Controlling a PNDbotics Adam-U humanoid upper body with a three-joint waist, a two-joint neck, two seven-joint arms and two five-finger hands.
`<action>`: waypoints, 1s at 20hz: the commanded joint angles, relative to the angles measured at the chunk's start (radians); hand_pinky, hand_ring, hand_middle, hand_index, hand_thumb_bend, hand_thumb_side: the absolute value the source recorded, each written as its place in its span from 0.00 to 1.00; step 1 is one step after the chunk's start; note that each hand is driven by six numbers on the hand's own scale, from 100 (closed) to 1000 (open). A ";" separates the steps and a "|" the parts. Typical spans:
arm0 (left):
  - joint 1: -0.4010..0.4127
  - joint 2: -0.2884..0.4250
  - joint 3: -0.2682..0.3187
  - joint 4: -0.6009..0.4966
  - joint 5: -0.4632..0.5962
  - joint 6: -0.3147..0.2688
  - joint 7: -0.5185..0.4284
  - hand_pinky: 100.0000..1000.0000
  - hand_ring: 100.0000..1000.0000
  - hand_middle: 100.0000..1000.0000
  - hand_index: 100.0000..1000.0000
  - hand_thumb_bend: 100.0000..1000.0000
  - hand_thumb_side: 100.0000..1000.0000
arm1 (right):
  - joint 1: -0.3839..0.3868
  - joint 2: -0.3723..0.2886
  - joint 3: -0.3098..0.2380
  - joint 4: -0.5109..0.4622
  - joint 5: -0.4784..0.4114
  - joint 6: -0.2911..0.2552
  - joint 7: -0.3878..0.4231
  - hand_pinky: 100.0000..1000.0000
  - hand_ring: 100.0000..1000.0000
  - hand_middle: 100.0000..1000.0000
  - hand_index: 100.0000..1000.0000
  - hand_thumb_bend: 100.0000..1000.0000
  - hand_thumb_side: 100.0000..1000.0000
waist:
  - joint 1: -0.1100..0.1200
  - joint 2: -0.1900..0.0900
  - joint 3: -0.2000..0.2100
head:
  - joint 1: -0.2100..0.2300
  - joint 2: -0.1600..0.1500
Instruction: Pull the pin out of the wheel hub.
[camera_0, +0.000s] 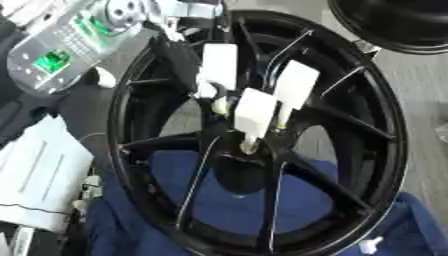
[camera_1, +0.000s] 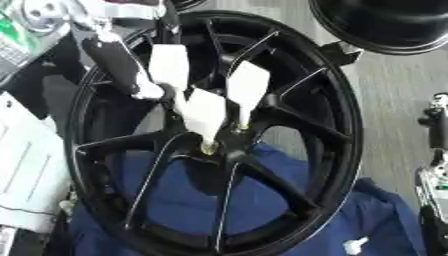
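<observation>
A black spoked wheel hub (camera_0: 392, 131) lies tilted on a blue cloth. Three pins with flat white handles stand in holes around its centre: an upper left pin (camera_0: 219, 66), an upper right pin (camera_0: 296, 85) and a lower pin (camera_0: 255, 113). My left hand (camera_1: 118, 62) comes in from the upper left. Its black thumb lies against the left edge of the upper left pin, and another dark finger shows at that pin's top. A black and silver part at the right edge looks like my right hand (camera_1: 437, 150); only a sliver of it shows.
The blue cloth (camera_0: 232, 200) lies under the wheel's lower half. A white box (camera_0: 39, 172) sits at the left. Another black round rim (camera_1: 385, 22) lies at the upper right. My silver and green left forearm (camera_0: 61, 47) crosses the upper left corner.
</observation>
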 joint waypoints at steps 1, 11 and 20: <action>-0.019 0.063 0.072 -0.063 0.031 0.055 -0.041 0.80 0.73 0.60 0.33 0.00 0.18 | -0.013 -0.034 -0.003 -0.014 0.003 0.000 -0.001 0.81 0.58 0.54 0.75 0.00 0.79 | -0.001 -0.032 0.003 | -0.004 -0.001; 0.098 0.274 0.279 -0.255 0.170 0.112 -0.040 0.78 0.71 0.58 0.31 0.00 0.17 | -0.007 -0.043 -0.010 -0.009 0.003 0.002 -0.008 0.81 0.58 0.54 0.75 0.00 0.79 | -0.010 -0.033 0.021 | -0.029 0.004; 0.445 0.517 0.458 -0.308 0.227 0.168 0.104 0.77 0.71 0.57 0.32 0.00 0.17 | -0.011 -0.055 -0.024 -0.011 -0.001 -0.003 -0.021 0.81 0.58 0.54 0.76 0.00 0.77 | -0.020 -0.025 0.028 | -0.027 0.002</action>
